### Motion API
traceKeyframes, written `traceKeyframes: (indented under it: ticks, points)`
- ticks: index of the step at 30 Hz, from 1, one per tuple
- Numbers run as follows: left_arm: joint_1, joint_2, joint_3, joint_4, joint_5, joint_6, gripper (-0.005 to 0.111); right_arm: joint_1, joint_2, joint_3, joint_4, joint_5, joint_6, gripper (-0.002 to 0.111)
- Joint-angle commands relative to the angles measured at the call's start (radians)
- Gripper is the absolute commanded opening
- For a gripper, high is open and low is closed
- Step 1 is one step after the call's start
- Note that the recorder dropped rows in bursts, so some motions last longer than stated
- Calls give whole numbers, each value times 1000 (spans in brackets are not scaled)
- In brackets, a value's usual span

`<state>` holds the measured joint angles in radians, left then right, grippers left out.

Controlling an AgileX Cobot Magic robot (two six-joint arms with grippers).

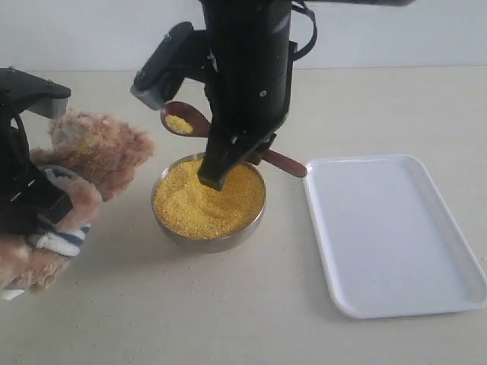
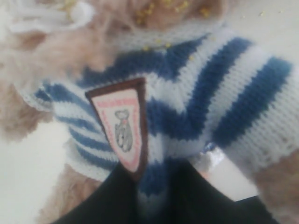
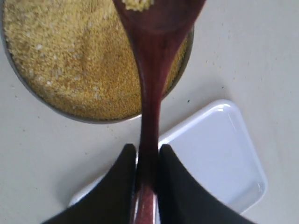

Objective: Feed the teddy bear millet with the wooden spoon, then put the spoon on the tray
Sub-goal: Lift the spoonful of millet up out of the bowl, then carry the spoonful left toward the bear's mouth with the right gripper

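The teddy bear (image 1: 106,156) sits at the left in its navy-and-white striped shirt (image 2: 210,93) with a chest badge (image 2: 124,126). My left gripper (image 2: 154,186) is shut on the shirt's fabric; in the exterior view the left gripper (image 1: 53,204) presses into the bear's side. My right gripper (image 3: 147,151) is shut on the wooden spoon (image 3: 152,70) by its handle. The wooden spoon (image 1: 183,120) hangs above the bowl's far rim with a little millet in it, its bowl pointing toward the bear. The millet (image 1: 207,198) fills the metal bowl (image 3: 42,100). The white tray (image 1: 396,236) lies to the right.
Loose yellow grains (image 2: 149,9) cling to the bear's fur near its face. The right arm (image 1: 247,68) reaches down from the back over the bowl. The spoon's handle end (image 1: 288,163) sticks out toward the tray's far left corner.
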<state>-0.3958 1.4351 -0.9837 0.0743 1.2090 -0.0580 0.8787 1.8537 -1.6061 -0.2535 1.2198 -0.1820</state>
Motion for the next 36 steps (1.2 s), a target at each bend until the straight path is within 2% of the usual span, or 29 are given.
traceKeyframes:
  ticks: [1,12,36]
  points:
    - [3,-9,36,-9,-4,22,4,-4,-14,-79,49,1,-26,0]
    - [3,-9,42,-60,-31,58,4,1,7,-129,104,1,-37,0]
    - [3,-9,42,-64,-31,66,4,31,43,-190,114,1,-37,0]
